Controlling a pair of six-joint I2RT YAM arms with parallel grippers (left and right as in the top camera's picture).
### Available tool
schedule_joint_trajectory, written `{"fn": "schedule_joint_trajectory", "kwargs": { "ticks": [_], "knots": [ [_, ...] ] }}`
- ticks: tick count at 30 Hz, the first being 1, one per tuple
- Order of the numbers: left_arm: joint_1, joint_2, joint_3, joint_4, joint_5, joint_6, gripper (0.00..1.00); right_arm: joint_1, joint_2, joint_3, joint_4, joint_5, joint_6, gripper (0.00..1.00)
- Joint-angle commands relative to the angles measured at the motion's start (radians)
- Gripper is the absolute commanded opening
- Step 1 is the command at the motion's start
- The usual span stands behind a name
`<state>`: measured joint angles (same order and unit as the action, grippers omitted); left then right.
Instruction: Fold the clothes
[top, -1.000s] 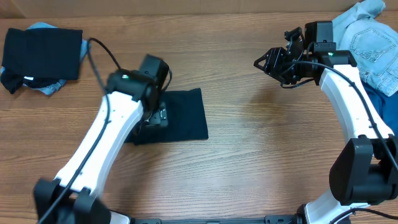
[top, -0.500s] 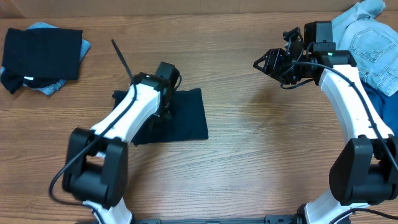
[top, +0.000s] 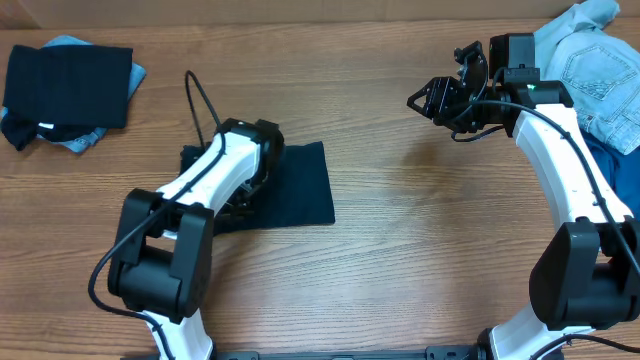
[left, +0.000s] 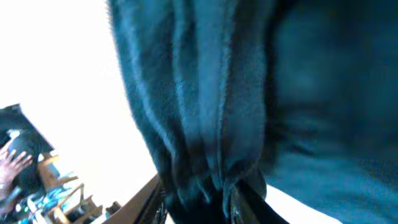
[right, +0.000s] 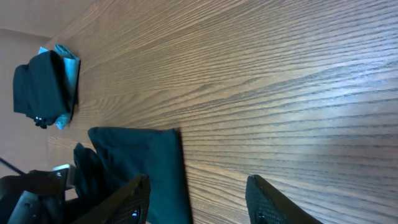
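1. At the middle-left of the worktop lies the navy shirt — a compact, roughly rectangular pad, its left edge rumpled under the left arm.
2. The left jaws are closed on that edge. In the left wrist view a bunch of dark cloth runs down into the narrow gap between the 2 fingers and is pinched there. From overhead the wrist hides the jaws.
3. The right arm hangs over bare wood at the upper right, well apart from the shirt. The right jaws stand about half wide, and the right wrist view shows wood grain and, farther off, the shirt's edge between them.
4. Done, as far as I can judge: 1 black piece sits folded square at the far left corner, on a crumpled pale blue piece that peeps out beneath it. Whether that lower piece is folded I cannot tell.
5. In hand: the navy shirt looks 1 fold or a tidy-up short of finished, or ready to be carried to the folded stack. The pictures do not settle which the grip is meant for.
6. Left to do: the heap at the far right — a pale denim garment, loose and creased, with a mid-blue piece just below it — is unfolded. I would put the task near its midpoint, no further.
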<state>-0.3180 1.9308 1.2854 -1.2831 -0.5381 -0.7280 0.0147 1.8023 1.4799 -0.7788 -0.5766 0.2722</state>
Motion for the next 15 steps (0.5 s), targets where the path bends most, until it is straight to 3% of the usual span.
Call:
{"fn": "schedule_joint_trajectory", "kwargs": {
  "ticks": [1,9,15],
  "knots": [
    [0.047,-0.098,0.001,-0.04,-0.071,-0.043,0.36,0.001,-0.013,0.014,0.008,-0.007,-0.012,0.54],
    [0.173,-0.166,0.001,-0.103,-0.101,-0.042,0.66,0.001,-0.013,0.014,0.007,-0.007,-0.012,0.54],
    [0.26,-0.167,0.008,-0.122,-0.178,-0.043,0.77,0.001,-0.013,0.014,0.002,-0.008,-0.015,0.54]
  ]
}}
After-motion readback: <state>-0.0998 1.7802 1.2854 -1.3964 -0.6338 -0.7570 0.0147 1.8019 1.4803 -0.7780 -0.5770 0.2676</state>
